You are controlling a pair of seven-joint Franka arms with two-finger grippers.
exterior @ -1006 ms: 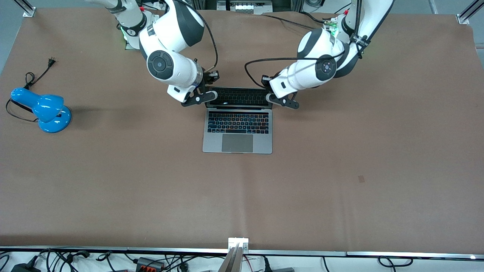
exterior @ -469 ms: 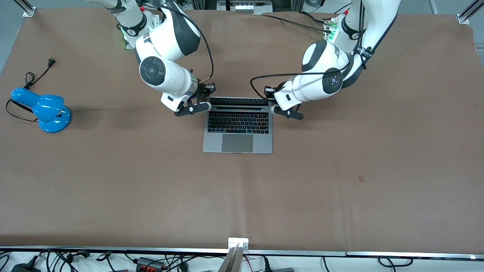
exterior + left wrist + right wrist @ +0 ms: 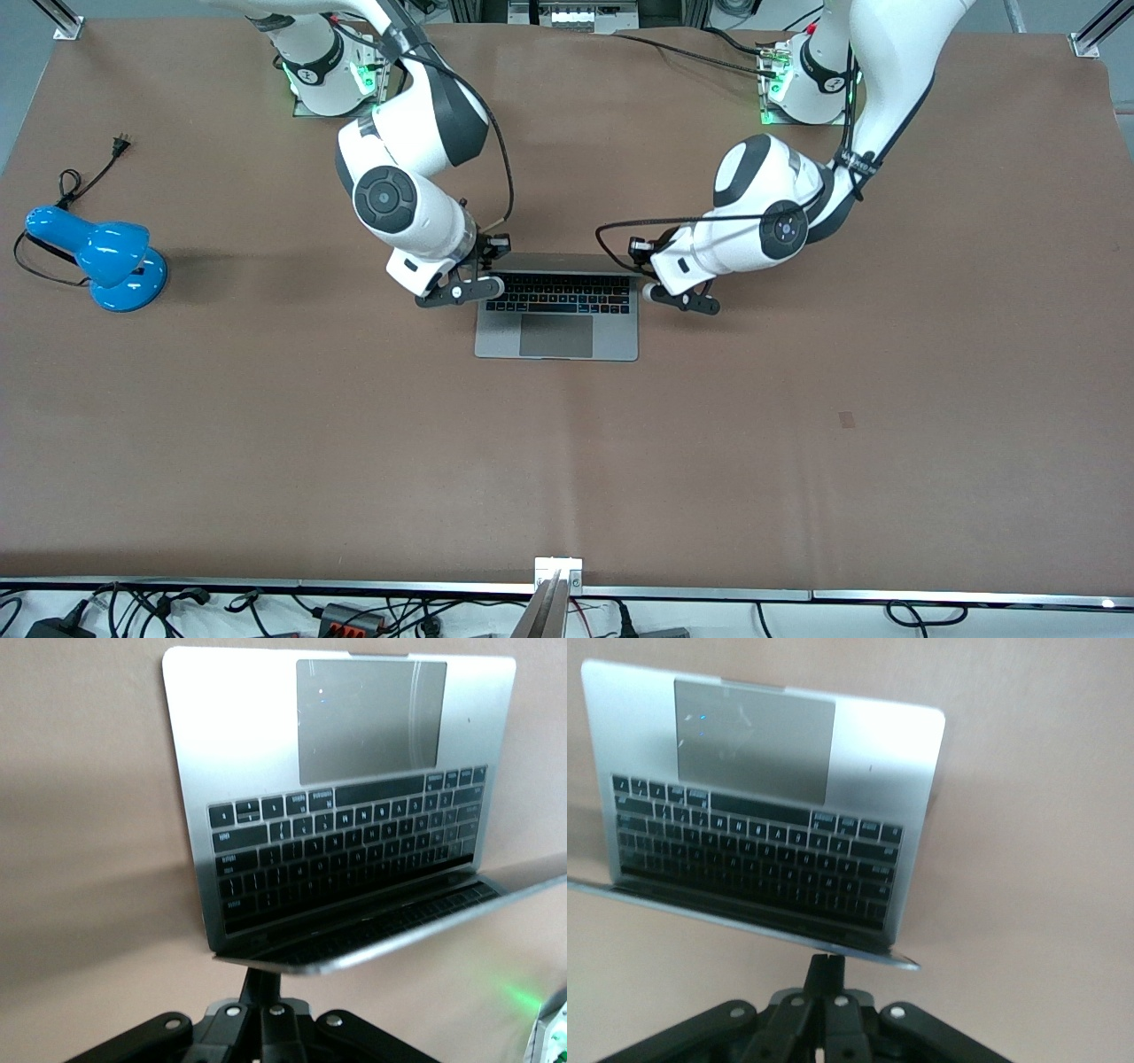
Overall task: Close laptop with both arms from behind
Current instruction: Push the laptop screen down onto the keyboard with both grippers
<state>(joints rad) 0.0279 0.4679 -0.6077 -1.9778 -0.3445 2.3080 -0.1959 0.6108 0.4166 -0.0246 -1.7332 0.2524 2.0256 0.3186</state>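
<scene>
Front view: laptop [image 3: 556,310] lid half down; left gripper [image 3: 680,299] & right gripper [image 3: 462,291], fingers pinched together, holding nothing, at lid corners. Push evenly, slow, w/ both level.

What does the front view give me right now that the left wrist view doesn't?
Only the front view shows both arms, the right tool and left tool at the two ends of the lid's edge, and the blue lamp toward the right arm's end of the table. Of the two, only the left wrist view shows the narrow wedge between the lid's edge and the keyboard. Both show the laptop partly closed, trackpad uncovered.
</scene>
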